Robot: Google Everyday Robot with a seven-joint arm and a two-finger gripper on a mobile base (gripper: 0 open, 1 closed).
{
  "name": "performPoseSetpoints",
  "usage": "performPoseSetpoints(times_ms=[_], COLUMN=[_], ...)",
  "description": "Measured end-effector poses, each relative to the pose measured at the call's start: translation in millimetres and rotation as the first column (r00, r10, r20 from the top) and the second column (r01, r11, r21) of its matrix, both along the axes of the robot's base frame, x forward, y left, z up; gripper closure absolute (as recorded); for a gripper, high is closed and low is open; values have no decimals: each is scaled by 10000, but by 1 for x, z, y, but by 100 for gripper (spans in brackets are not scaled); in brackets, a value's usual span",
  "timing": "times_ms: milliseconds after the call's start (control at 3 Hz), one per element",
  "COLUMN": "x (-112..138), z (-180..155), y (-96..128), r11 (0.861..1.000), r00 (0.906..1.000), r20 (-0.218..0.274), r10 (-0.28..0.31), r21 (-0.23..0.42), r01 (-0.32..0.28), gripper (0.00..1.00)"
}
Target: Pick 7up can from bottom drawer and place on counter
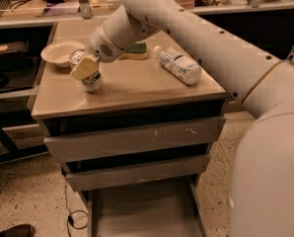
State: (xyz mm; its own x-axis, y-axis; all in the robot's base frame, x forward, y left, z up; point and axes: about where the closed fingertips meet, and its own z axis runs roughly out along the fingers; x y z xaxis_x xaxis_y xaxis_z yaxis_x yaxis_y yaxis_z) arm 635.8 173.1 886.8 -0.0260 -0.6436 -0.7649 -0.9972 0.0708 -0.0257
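Arm (201, 38): sweeps in from your right and crosses above the cabinet toward its left front corner.

Counter (137, 85): the tan top of the grey cabinet, where the can has to end up.

Bottom drawer (142, 211): pulled open, and the grey floor that shows has nothing on it. The two drawers above are only slightly out.

On the counter: a plastic bottle (179, 65) lies on its side to the right. A white bowl (60, 52) sits at the left rear. A green and yellow sponge (135, 50) lies behind the wrist.

Gripper (87, 69): low over the left front part of the counter, just beside the bowl. It is closed around the can (92, 82). One beige finger (84, 68) lies across the can's side, and the other is hidden behind it.

Can: in the grip, leaning with its shiny top toward the bowl. Its base is at or just above the counter, and you can't tell whether it touches.

Progress, as a judgement: the pick from the drawer is done and the can is over its target. What is left is to seat it flat, open the fingers and lift clear. Watch the lean, because a release now could tip the can toward the bowl.
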Motion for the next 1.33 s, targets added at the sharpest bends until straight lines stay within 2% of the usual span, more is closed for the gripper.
performPoseSetpoints(times_ms=[333,667,1000,1333], x=[15,16,16,16], z=[-10,-7,-7,-7], y=[1,1,1,1], r11=[9996,9995,9995,9995], r00=[9991,9990,9990,9990], r20=[-355,-375,-375,-376], r10=[244,256,256,257], r21=[-150,-164,-164,-164], r01=[-249,-262,-263,-263], gripper=[100,100,82,59])
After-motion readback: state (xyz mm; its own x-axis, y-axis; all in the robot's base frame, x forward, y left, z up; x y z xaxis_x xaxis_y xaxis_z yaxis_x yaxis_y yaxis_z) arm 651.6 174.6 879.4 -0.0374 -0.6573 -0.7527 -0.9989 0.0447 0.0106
